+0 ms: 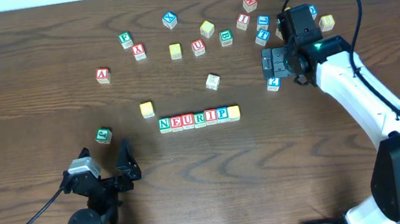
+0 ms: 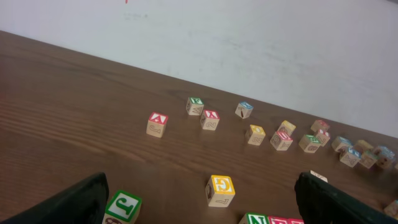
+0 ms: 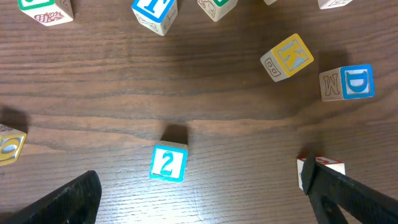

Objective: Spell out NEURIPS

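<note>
Left gripper point(image 2: 200, 186): jaws spread wide with nothing between them, well above the table point(image 1: 10, 116) at the lower left of the overhead frame.
Right gripper point(image 3: 199, 180): also splayed and empty, hanging at the upper right of the overhead frame among scattered cubes.
Lettered row point(image 1: 199, 118): seven cubes side by side and touching, just below the centre of the overhead frame, well apart from both grippers.
Row order, left to right: N cube point(image 1: 164, 124), E cube point(image 1: 176, 122), U cube point(image 1: 188, 120), R cube point(image 1: 199, 118), I cube point(image 1: 210, 116), P cube point(image 1: 222, 113), then the yellow-faced cube point(image 1: 233, 112) at the right end. No letter can be made out on it from above.
Beneath the right wrist: blue 2 cube point(image 3: 168, 163) flat on the wood, ahead of the gap between the fingers and touching neither. A red-edged cube point(image 3: 323, 165) is half hidden behind the right-hand finger, and contact cannot be judged.
Upper right of that view: yellow K cube point(image 3: 287, 57) turned at an angle, with the blue D cube point(image 3: 356, 82) just beside it.
Before the left wrist: green cube point(image 2: 122, 208) just beside the left-hand finger. The lone yellow cube point(image 2: 221, 190) sits ahead between the fingers, apart from both.
Loose cubes: strewn across the upper half of the overhead frame, with the red A cube point(image 1: 102, 76) furthest left.
</note>
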